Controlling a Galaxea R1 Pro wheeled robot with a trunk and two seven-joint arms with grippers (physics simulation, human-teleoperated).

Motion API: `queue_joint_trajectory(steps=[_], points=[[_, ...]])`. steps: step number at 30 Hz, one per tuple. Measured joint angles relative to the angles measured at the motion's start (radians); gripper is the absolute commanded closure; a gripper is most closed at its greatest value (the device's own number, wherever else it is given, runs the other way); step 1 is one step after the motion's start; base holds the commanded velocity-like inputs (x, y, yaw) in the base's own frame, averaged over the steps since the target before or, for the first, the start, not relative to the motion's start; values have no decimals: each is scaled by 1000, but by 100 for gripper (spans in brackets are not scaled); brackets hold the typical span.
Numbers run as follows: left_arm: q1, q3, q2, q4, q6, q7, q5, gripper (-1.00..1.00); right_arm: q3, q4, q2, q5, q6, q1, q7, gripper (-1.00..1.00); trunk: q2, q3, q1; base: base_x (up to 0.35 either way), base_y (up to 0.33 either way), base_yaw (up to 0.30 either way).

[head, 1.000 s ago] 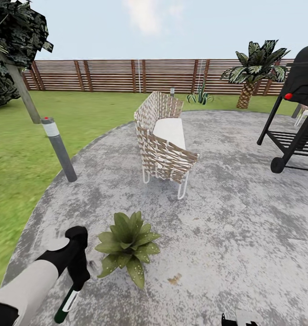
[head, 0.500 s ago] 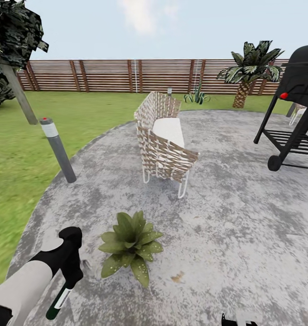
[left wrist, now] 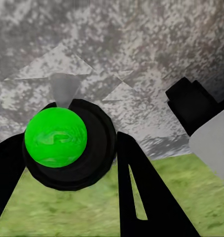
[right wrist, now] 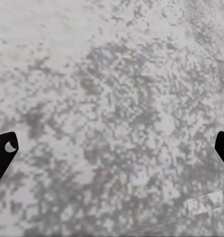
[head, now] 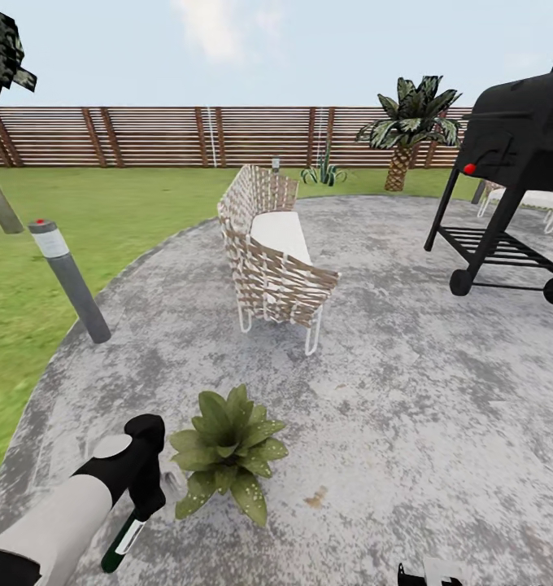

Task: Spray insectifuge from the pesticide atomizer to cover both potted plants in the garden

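Our left gripper (head: 140,509) clenched on the atomizer (head: 122,543), bottle hanging down just beside a potted plant (head: 226,450) on the patio (head: 407,391), our right gripper (right wrist: 112,148) spread wide above bare stone, chair (head: 272,256) beyond.

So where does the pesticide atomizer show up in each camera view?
Head view: pesticide atomizer low at left, in the left gripper, beside the potted plant.
Left wrist view: its green end between the fingers.
Right wrist view: mottled patio under the right gripper.
Shared landmark: the grey patio.
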Motion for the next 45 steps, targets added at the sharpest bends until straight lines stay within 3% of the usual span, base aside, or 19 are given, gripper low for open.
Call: queue_joint_trajectory(steps=[3, 9, 16, 19, 23, 29, 32, 35, 37, 39, 40, 42, 45], points=[[11, 1, -3, 8, -1, 17, 1, 100, 0, 0, -2, 0, 0, 0, 0, -100, 0, 0, 0, 0, 0, -5], [48, 8, 21, 4, -1, 20, 1, 100, -1, 0, -3, 0, 0, 0, 0, -100, 0, 0, 0, 0, 0, 0], [49, 51, -8, -5, 0, 22, 1, 100, -1, -2, -3, 0, 0, 0, 0, -100, 0, 0, 0, 0, 0, -53], [47, 71, 3, -5, -1, 22, 0, 100, -1, -2, -3, 0, 0, 0, 0, -100, 0, 0, 0, 0, 2, -244], [47, 111, 38, -6, -5, 20, -1, 100, -1, -2, -3, 0, 0, 0, 0, -100, 0, 0, 0, -77, 174, -261], [44, 114, 41, -5, -4, 18, 0, 100, -1, -2, -3, 0, 0, 0, 0, -100, 0, 0, 0, -236, 233, -245], [32, 114, 28, -7, -5, 1, 0, 100, -1, -1, -3, 0, 0, 0, 0, -100, 0, 0, 0, -198, 235, -39], [-6, 110, 19, -39, -5, -42, -3, 100, -1, 0, -3, 0, 0, 0, 0, -100, 0, 0, 0, 8, 282, -6], [-55, 106, 16, -54, -6, -114, -13, 100, -1, 0, -3, 0, 0, 0, 0, -100, 0, 0, 0, 121, 178, -1], [-76, 101, 16, -56, -11, -128, -14, 100, -1, 0, -3, 0, 0, 0, 0, -100, 0, 0, 0, 57, 60, 0], [-85, 91, 16, -56, -17, -132, -14, 100, -1, 0, -3, 0, 0, 0, 0, -100, 0, 0, 0, 16, 17, 0], [-116, 26, 15, -56, -23, -140, -14, 100, -1, 0, -4, 0, 0, 0, 0, -100, 0, 0, 0, 4, 4, 0], [-146, -14, 12, -56, -24, -191, -15, 100, -1, -1, -4, 0, 0, 0, 0, -100, 0, 0, 0, 0, 0, 0]])
